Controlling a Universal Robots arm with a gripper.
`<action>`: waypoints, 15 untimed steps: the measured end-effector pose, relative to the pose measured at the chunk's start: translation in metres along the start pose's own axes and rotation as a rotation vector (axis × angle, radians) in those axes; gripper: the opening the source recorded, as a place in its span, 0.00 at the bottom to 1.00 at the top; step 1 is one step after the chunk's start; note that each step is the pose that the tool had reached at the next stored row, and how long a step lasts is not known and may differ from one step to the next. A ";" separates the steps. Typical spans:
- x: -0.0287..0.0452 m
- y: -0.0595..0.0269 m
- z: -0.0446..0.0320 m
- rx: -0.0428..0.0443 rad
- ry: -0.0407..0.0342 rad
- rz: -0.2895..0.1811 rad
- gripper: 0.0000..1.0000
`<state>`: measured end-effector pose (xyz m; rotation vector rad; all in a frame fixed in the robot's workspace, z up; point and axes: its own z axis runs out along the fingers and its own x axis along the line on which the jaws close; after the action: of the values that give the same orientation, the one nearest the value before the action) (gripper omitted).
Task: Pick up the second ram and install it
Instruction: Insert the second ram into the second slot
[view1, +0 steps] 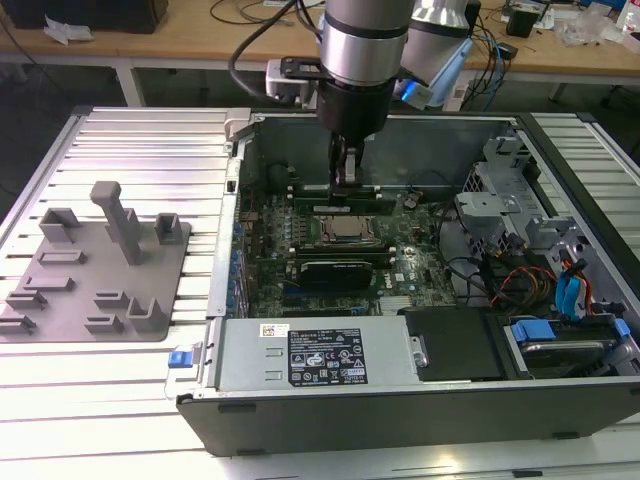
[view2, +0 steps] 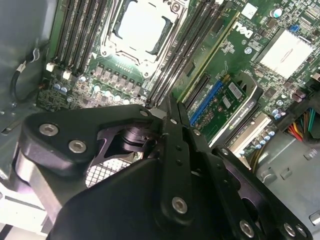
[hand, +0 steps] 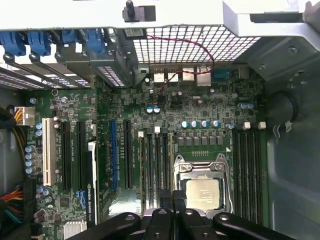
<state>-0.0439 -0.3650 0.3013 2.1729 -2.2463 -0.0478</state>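
My gripper (view1: 347, 180) reaches down into the open computer case (view1: 230, 300). It sits over the memory slots (view1: 385, 192) on the near side of the silver processor (view1: 347, 232). In both wrist views the two black fingers are pressed together, and nothing shows between them. Their tips (hand: 172, 197) hang over the dark slot bank (hand: 154, 165) beside the processor (hand: 202, 192). In the second wrist view the gripper (view2: 169, 102) points at the near end of those slots (view2: 200, 45). I cannot tell the second ram apart from the slots under the fingertips.
A black expansion card (view1: 345, 270) lies on the near side of the processor. The power supply (view1: 320, 355) runs along the case front, with drive cages and cables (view1: 540, 260) at the exterior view's right. A grey parts holder (view1: 100, 270) rests on the slatted table at the left.
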 end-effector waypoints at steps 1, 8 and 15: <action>0.0010 0.0000 0.0006 0.0000 -0.0001 0.000 0.09; 0.0059 -0.0005 0.0100 0.0000 0.0023 0.000 0.09; 0.0060 -0.0009 0.0202 0.0001 0.0023 0.000 0.09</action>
<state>-0.0439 -0.3708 0.2810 2.1717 -2.2452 -0.0452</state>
